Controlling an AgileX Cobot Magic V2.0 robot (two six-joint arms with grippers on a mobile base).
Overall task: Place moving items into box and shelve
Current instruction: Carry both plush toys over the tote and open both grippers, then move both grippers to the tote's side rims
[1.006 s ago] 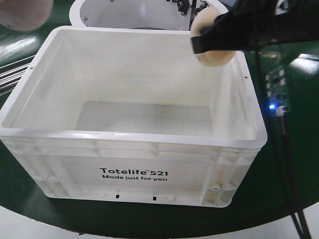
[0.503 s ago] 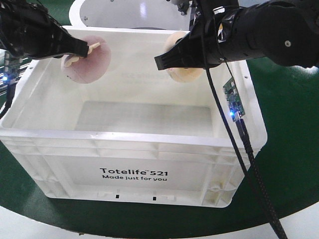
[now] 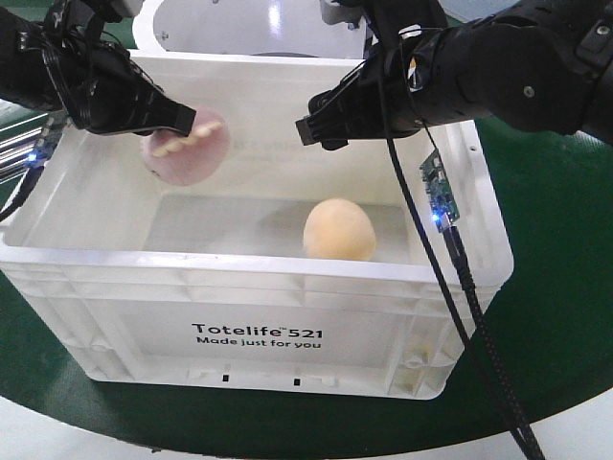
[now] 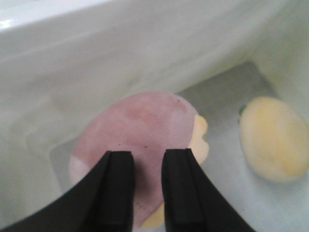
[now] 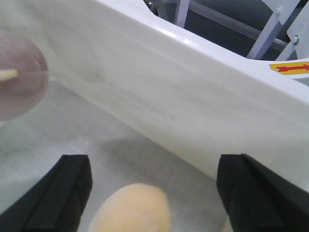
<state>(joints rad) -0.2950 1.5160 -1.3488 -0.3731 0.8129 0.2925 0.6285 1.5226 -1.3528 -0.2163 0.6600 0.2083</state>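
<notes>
Nearest me stood the box (image 3: pixel 259 331), a big white tote with "Totelife 521 Made just for you" printed in black on its front wall. It sat on a dark green table (image 3: pixel 556 316), and a black braided cable (image 3: pixel 469 307) trailed down past its right-hand corner.

Inside, the pale tan bun (image 3: pixel 339 230) lay on the floor of the box, right of the middle and touching nothing but the floor.

Above it hung the right gripper (image 3: pixel 321 120), released. From the right wrist view its two black fingers (image 5: pixel 63 193) were spread wide, with the bun (image 5: pixel 133 210) below and between them and well clear of both. A small circuit board (image 3: pixel 439 192) with a blue light hung from that arm, against the box's right wall.

On the other side the left gripper (image 3: pixel 182 120) reached in over the rim. A round pinkish lump (image 3: pixel 187 153) with pale tan bits along its edge sat right under its tip, up off the floor near the back wall. Seen from the left wrist, the fingers (image 4: pixel 118 188) stood close together with only a narrow slit between them, and the pink lump (image 4: pixel 135 135) showed blurred beyond. I could not tell whether they were pinching it or not.

Behind the box was a white curved rim (image 3: pixel 239 24).
</notes>
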